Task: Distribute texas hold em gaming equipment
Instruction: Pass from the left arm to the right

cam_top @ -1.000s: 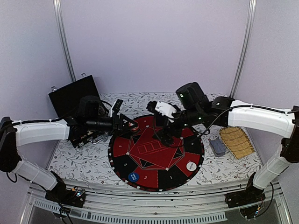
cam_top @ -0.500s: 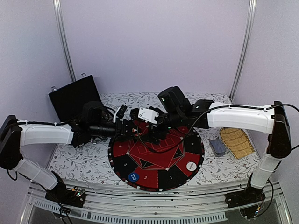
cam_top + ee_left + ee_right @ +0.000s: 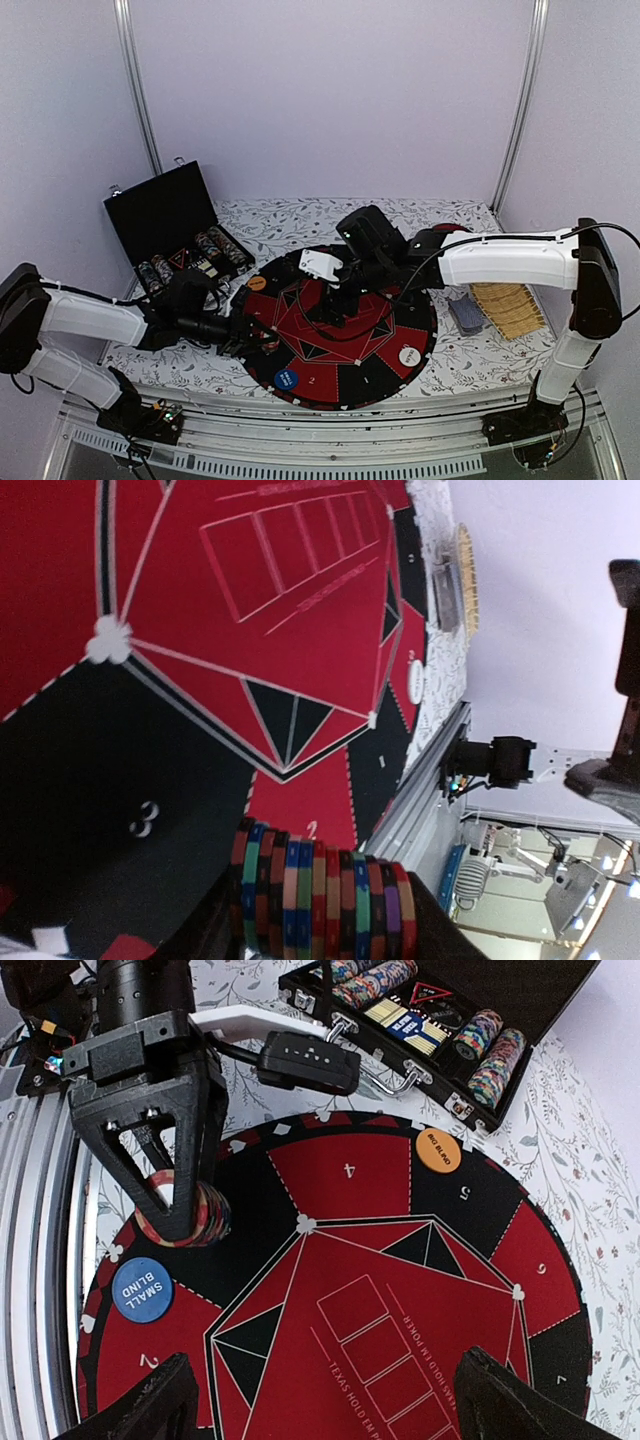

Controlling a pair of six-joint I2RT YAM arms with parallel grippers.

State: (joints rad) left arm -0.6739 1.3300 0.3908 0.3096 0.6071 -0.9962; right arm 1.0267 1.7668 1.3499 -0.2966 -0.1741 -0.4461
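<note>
Gripping the chip row [image 3: 320, 900] end to end, we hold our left pincer [image 3: 252, 340] just beside the blue disc [image 3: 143, 1289]; our spread right pincer [image 3: 320, 1410] sits farther off.

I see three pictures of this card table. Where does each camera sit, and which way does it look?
Top external: fixed high behind the arm bases, looking down at the round poker mat; left arm and right arm show.
Left wrist: on the left arm, looking low across the mat; the left tool's fingers clamp a chip stack.
Right wrist: on the right arm, looking down at the mat; the right tool's open fingers fill the bottom corners.
Shared: top and right wrist both show the blue button.
</note>
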